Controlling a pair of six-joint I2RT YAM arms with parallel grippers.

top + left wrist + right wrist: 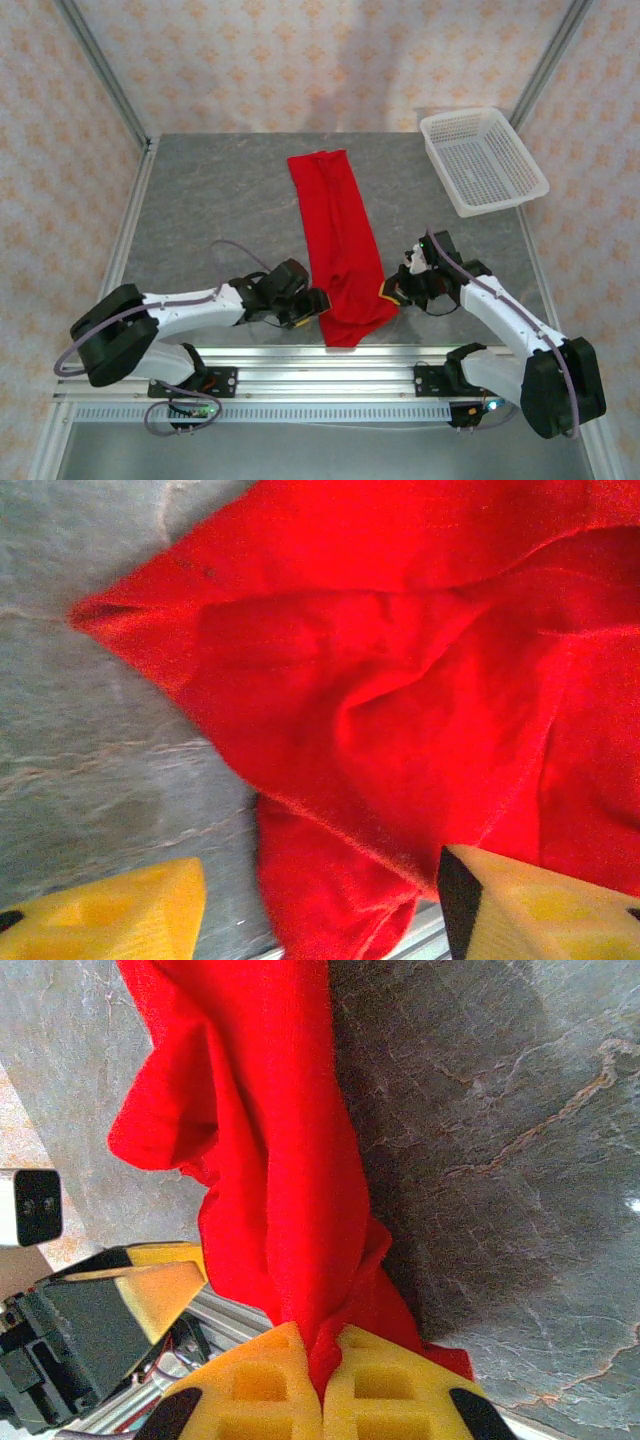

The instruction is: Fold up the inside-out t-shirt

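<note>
Lengthwise the t-shirt (338, 240) runs away from both arms; right gripper (390, 292) pinches its near corner, left gripper (312, 308) gapes just beside.

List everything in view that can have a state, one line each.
t-shirt: lying on the table as a long narrow strip, rumpled at the near end.
right gripper: shut, pinching the shirt's near edge.
left gripper: open, fingers apart at the shirt's near corner, not clamped on it.
white basket: upright and empty at the far right corner.
</note>
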